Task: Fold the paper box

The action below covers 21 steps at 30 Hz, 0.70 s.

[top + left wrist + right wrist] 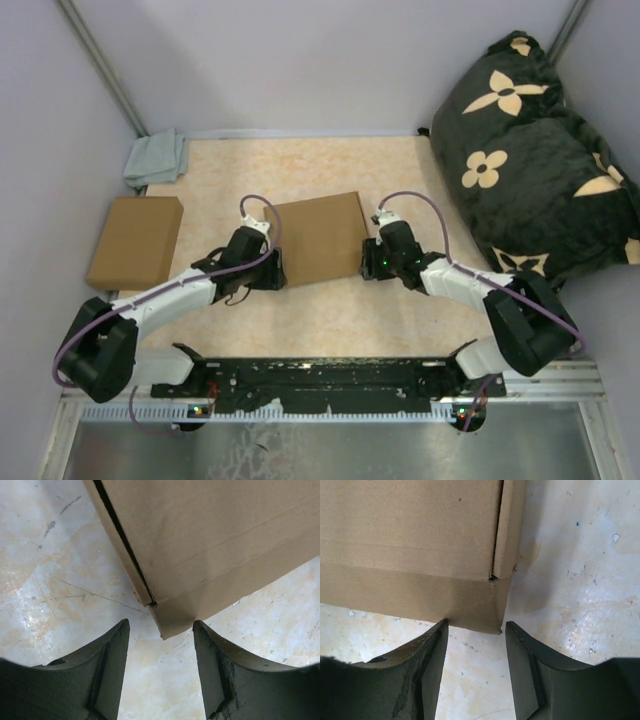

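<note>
The paper box (pixel 315 238) lies flat on the table (pixel 330 165), right between the two grippers. It is folded up and looks shut. The lid is down, so nothing inside it can be seen. It is brown, low and flat, with faint crease lines across it and a thin dark slit where a side flap meets the top.

The left gripper (pixel 161 625) has its fingers apart and holds nothing. One corner of the box pokes into the gap just in front of the fingertips, and it touches neither finger. Bare table shows on both sides of that corner.

The right gripper (pixel 477 625) has its fingers apart too, with nothing held. Another corner of the box sits just in front of its gap. The finger (pixel 427 665) on the left of that wrist view has its tip right at the bottom edge of the box wall, but I cannot tell if it touches.

Out past the left gripper, away from the paper box, lies a plain brown box (pixel 135 240) — shut as well. Further off behind that is a grey cloth (pixel 157 158). Beyond the right arm sits a black cushion (pixel 530 150) with tan flowers.
</note>
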Tool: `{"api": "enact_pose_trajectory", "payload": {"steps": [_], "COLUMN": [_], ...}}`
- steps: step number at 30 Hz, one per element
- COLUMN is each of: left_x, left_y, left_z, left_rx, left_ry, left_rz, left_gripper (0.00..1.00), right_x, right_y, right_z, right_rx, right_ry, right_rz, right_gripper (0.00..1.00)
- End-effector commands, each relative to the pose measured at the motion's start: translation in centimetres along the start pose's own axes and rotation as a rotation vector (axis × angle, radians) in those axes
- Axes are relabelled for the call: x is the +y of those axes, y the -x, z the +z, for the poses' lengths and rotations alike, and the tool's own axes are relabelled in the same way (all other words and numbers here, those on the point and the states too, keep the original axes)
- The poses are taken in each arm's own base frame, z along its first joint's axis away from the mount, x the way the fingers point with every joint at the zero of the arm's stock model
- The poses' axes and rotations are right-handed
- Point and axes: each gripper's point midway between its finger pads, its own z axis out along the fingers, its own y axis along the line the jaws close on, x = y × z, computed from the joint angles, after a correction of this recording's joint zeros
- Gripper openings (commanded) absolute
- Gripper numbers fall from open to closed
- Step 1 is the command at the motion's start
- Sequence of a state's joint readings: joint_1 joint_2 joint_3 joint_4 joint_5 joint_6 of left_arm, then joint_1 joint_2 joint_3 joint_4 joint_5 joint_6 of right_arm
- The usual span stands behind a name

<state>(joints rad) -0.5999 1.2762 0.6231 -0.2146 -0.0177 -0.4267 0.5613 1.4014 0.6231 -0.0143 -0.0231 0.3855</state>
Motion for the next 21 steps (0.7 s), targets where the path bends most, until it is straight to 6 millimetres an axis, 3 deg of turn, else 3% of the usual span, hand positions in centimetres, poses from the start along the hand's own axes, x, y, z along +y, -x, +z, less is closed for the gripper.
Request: {"api": "enact_pose_trajectory", "payload": {"steps": [1, 5, 8, 12, 14, 15, 18, 19, 21], "left_x": [0.0, -0.3, -0.7, -1.9, -2.6, -3.1, -4.2, -4.4, -4.6], "left_y": [1.4, 2.0, 2.8, 3.8, 4.2, 4.3, 4.0, 3.7, 3.0], "left_z": [-0.3, -1.7, -3.2, -5.1, -5.9, -6.0, -5.6, -5.1, -4.1], "left_rx": [-0.066, -0.081, -0.11, -0.144, -0.158, -0.164, -0.17, -0.153, -0.12], "left_ry": [0.012, 0.006, -0.014, -0.07, -0.109, -0.135, -0.212, -0.223, -0.237], "left_rz": [-0.01, -0.011, -0.02, -0.014, -0.012, -0.01, 0.017, 0.02, 0.026], "left_gripper": [0.6, 0.59, 0.53, 0.31, 0.1, 0.01, 0.0, 0.0, 0.0], "right_x": [0.5, 1.4, 2.1, 3.2, 4.1, 4.5, 5.8, 6.2, 6.9], "right_y": [1.2, 2.1, 4.1, 8.1, 11.1, 12.6, 16.0, 17.0, 18.9], "right_z": [0.0, -2.0, -4.2, -6.6, -7.1, -6.9, -4.0, -2.7, 0.5], "right_rx": [-0.005, 0.015, -0.037, -0.117, -0.177, -0.2, -0.191, -0.178, -0.151], "right_ry": [-0.005, 0.013, 0.025, 0.029, 0.038, 0.043, 0.075, 0.08, 0.086], "right_rz": [-0.016, -0.029, -0.038, -0.058, -0.075, -0.083, -0.11, -0.119, -0.139], "right_gripper": [0.52, 0.55, 0.56, 0.57, 0.53, 0.43, 0.08, 0.0, 0.0]}}
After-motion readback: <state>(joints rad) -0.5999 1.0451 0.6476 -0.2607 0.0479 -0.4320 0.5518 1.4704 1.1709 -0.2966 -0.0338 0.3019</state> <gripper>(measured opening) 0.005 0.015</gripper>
